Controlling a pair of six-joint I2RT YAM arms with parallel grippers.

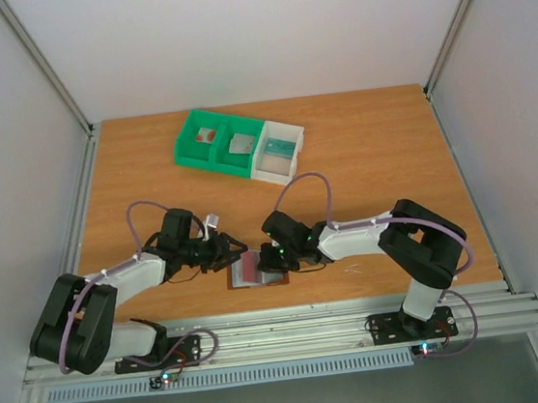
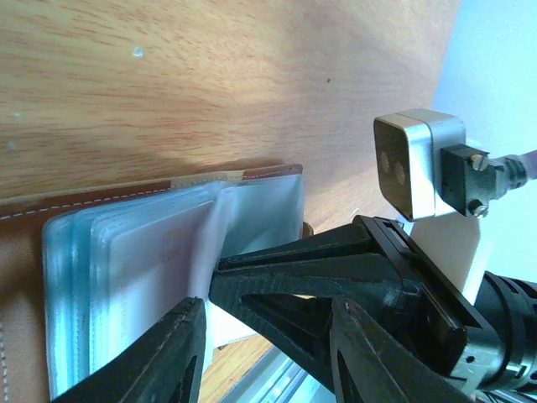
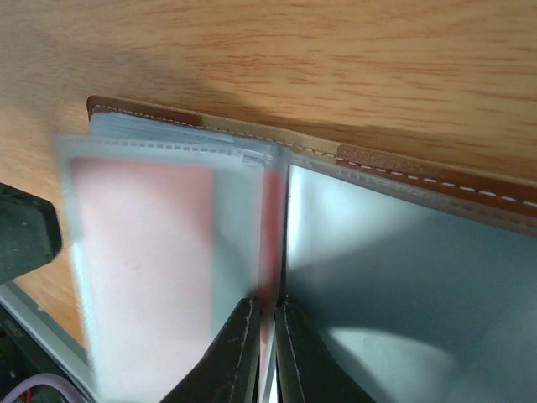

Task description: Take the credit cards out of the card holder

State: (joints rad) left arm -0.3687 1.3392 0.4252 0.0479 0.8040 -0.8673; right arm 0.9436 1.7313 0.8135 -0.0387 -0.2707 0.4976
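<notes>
Top view, card holder: I am seeing the card holder (image 1: 255,269) lying open on the desk (image 1: 389,149) near the front edge, between the two arms.
Top view, grippers: the left gripper (image 1: 228,252) is reaching to its left side and the right gripper (image 1: 272,259) is sitting over its right side.
Top view, bins: a green bin (image 1: 186,155) and a white bin (image 1: 285,127) are standing well apart from it, toward the far side.
Left wrist, card holder: I am looking at the brown cover (image 2: 25,277) with a stack of clear sleeves (image 2: 143,269) fanning up from it.
Left wrist, left gripper: the left gripper (image 2: 267,306) is standing partly open and gripping nothing; one finger (image 2: 168,357) is lying by the sleeves' edge.
Left wrist, right gripper: the right gripper (image 2: 220,284) is nipping a sleeve leaf at its tip.
Right wrist, right gripper: the right gripper (image 3: 267,304) is pinching almost fully closed on a clear sleeve (image 3: 235,210).
Right wrist, card: a red card (image 3: 138,243) is showing through that lifted sleeve, and I am seeing no card outside the card holder (image 3: 436,172).
</notes>
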